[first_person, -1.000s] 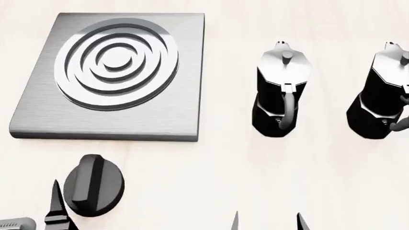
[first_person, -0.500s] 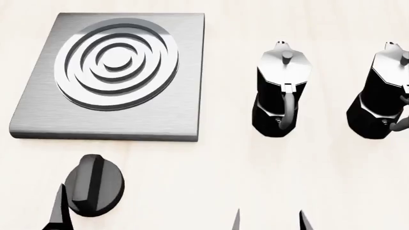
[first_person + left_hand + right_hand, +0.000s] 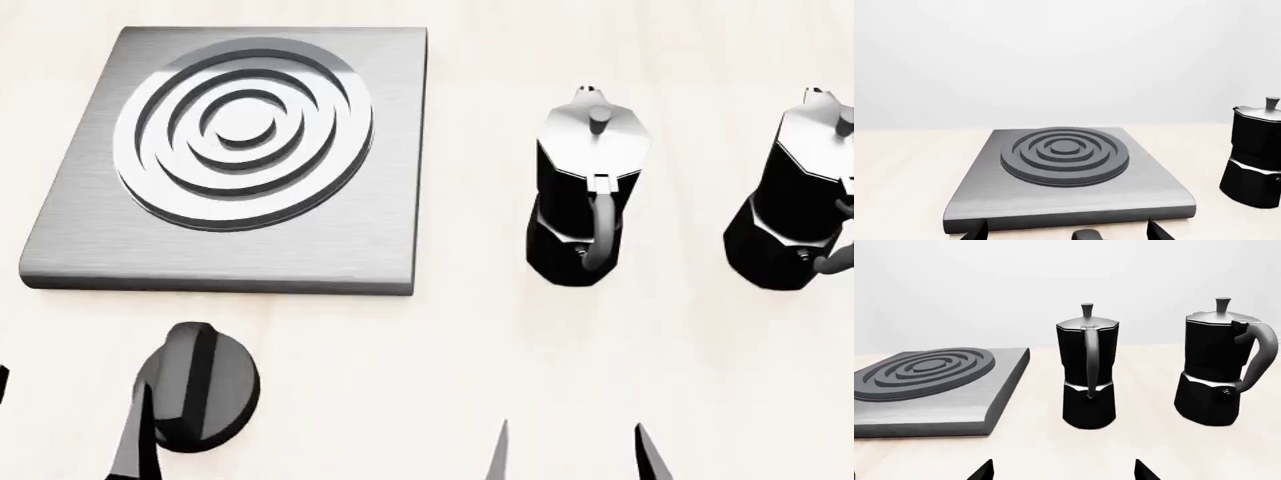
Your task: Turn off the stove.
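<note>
Stove [image 3: 227, 160] sits flat on the pale table [image 3: 534, 350] at my far left, its ringed burner [image 3: 244, 133] facing up. Its separate black knob [image 3: 198, 385] lies on the table just in front of the slab. My left gripper [image 3: 1064, 232] has its fingers spread wide on either side of the knob (one fingertip [image 3: 134, 440] overlaps its edge in the head view). My right gripper [image 3: 571, 455] is also spread wide, holding nothing, near the two moka pots [image 3: 583, 195].
</note>
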`<state>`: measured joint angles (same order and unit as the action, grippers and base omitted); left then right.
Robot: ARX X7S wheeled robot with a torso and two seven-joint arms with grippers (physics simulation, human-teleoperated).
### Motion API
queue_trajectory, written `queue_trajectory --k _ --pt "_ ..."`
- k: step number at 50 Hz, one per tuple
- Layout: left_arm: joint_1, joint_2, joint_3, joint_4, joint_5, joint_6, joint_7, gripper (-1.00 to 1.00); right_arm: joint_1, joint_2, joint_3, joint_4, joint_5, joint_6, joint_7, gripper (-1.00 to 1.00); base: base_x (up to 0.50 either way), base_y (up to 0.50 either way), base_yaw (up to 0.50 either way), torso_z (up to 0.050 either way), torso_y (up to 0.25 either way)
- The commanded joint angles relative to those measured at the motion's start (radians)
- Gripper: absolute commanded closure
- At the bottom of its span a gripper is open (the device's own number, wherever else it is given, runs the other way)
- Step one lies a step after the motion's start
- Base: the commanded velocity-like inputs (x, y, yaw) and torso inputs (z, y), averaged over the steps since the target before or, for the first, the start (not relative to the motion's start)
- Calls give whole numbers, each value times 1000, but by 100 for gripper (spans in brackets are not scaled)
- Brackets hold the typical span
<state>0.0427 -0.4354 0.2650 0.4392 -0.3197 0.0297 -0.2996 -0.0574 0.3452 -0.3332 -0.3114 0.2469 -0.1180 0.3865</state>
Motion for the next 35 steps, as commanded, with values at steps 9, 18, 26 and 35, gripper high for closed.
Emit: queue_trajectory --k 9,18,26,35 --pt "-13 -4 -7 75 -10 -40 -7 -100 24 12 21 -63 10 49 -2 -100 0 0 0 0 0" --pt "-19 -13 -8 113 -15 -57 -15 -100 32 30 30 -101 14 76 7 -100 0 0 0 0 0" --pt "-22 -17 -13 147 -30 -74 -26 -100 44 39 33 -122 15 94 12 -100 0 0 0 0 0" --pt "-25 -24 -16 168 -36 -81 -31 -100 59 54 35 -159 14 122 17 -100 0 0 0 0 -1"
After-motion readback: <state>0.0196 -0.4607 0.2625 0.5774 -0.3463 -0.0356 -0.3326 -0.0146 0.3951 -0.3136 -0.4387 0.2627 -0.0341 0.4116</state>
